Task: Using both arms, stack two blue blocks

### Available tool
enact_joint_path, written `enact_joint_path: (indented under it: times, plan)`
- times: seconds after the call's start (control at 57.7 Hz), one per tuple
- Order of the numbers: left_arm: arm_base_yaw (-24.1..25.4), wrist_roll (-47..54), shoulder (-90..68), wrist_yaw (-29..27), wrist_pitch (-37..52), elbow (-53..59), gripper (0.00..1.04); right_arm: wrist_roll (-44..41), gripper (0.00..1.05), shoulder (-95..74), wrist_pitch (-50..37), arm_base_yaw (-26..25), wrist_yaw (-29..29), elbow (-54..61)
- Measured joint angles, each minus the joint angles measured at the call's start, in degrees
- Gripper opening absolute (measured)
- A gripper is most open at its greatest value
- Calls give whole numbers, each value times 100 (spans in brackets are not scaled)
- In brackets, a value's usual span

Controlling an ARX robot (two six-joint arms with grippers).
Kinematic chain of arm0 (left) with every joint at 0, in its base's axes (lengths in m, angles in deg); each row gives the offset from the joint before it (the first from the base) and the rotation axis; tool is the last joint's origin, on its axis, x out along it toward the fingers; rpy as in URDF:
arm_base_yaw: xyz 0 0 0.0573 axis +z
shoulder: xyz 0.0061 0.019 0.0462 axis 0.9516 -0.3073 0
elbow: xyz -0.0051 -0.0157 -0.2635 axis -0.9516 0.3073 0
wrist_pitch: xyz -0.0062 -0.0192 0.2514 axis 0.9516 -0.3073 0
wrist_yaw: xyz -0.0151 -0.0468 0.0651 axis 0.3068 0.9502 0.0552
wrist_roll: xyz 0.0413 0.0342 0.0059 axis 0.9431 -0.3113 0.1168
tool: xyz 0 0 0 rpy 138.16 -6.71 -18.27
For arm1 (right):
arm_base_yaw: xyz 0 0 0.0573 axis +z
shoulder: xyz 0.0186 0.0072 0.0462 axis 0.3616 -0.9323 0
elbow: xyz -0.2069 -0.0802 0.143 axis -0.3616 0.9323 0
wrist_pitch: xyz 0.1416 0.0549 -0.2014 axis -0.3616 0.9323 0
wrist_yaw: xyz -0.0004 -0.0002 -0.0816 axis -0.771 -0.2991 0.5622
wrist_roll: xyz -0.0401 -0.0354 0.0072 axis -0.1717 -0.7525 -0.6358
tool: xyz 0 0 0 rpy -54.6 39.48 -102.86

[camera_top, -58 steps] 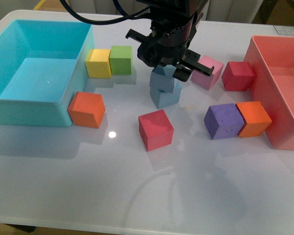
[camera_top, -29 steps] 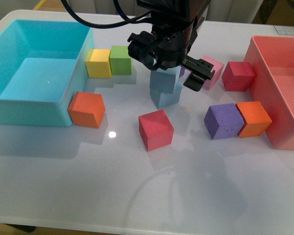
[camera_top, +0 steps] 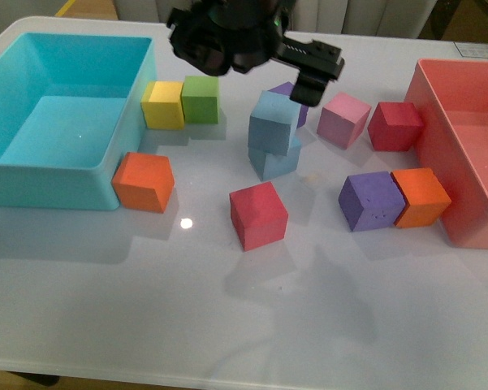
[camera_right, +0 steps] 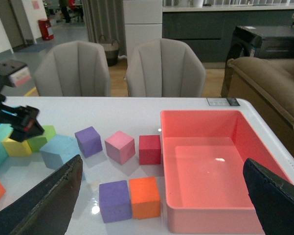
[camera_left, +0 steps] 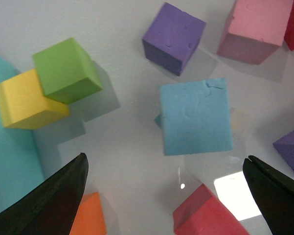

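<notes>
The two blue blocks stand stacked at the table's middle: the upper one (camera_top: 274,120) rests, turned a little, on the lower one (camera_top: 274,159). My left gripper (camera_top: 245,50) is open and empty, above and behind the stack, not touching it. In the left wrist view the upper blue block (camera_left: 195,117) lies well beyond the wide-apart fingers of the left gripper (camera_left: 165,165); a corner of the lower block (camera_left: 158,120) peeks out. My right gripper (camera_right: 160,169) is open and empty, high over the table, out of the front view. The stack (camera_right: 58,150) shows far from it.
A turquoise bin (camera_top: 32,175) stands left, a red bin (camera_top: 463,207) right. Around the stack are yellow (camera_top: 164,104), green (camera_top: 200,99), orange (camera_top: 144,180), red (camera_top: 258,214), purple (camera_top: 371,200), orange (camera_top: 421,196), pink (camera_top: 343,119), red (camera_top: 395,125) and purple (camera_top: 297,95) cubes.
My left gripper has lifted up and back off the stack, moving left. The upper blue block stays on the lower one.
</notes>
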Motion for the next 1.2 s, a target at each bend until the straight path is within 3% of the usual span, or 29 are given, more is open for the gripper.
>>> enact_joint_path:
  times: [0.156, 0.347, 0.416, 0.503, 0.607, 0.745, 0.849, 1.196]
  plan:
    - [426, -138, 1012, -269, 715, 1373, 96, 0, 96, 0, 0, 0, 0, 0]
    - [1019, -238, 2164, -179, 1388, 3001, 96, 0, 96, 0, 0, 0, 0, 0]
    - [1250, 15, 2369, -581, 3482, 4035, 84, 0, 96, 0, 0, 0, -2, 0]
    - [1672, 166, 2682, -284, 5956, 5453, 70, 2, 96, 2, 0, 0, 0, 0]
    - [2107, 221, 3477, -55, 7698, 6666, 52, 0, 96, 2, 0, 0, 2, 0]
    - [2262, 249, 4266, 146, 7923, 7333, 29, 0, 96, 0, 0, 0, -7, 0]
    - [2393, 256, 4874, 306, 7687, 7886, 1, 0, 96, 0, 0, 0, -2, 0]
    - [2879, 286, 6579, 763, 6725, 8601, 2, 0, 96, 0, 0, 0, -4, 0]
